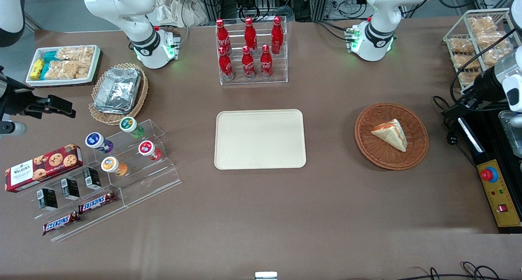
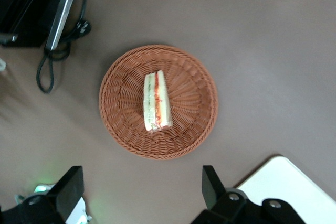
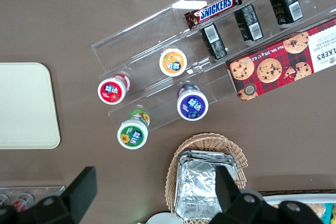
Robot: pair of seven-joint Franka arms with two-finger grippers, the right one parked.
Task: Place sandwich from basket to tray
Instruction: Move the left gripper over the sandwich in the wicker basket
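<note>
Hand (image 2: 142, 192) wide above basket (image 2: 199, 124); sandwich (image 2: 156, 101) likely soft, light: grip across bread faces gently

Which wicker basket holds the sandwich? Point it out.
The reddish-brown round basket below the open gripper holds the sandwich; the tan lacy-edged basket holds foil trays.

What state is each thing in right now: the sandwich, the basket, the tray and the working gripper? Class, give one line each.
sandwich: lying in the basket, not gripped.
basket: on the table, holding only the sandwich.
tray: flat on the table, nothing on it.
gripper: open, above the table beside the basket, holding nothing.
</note>
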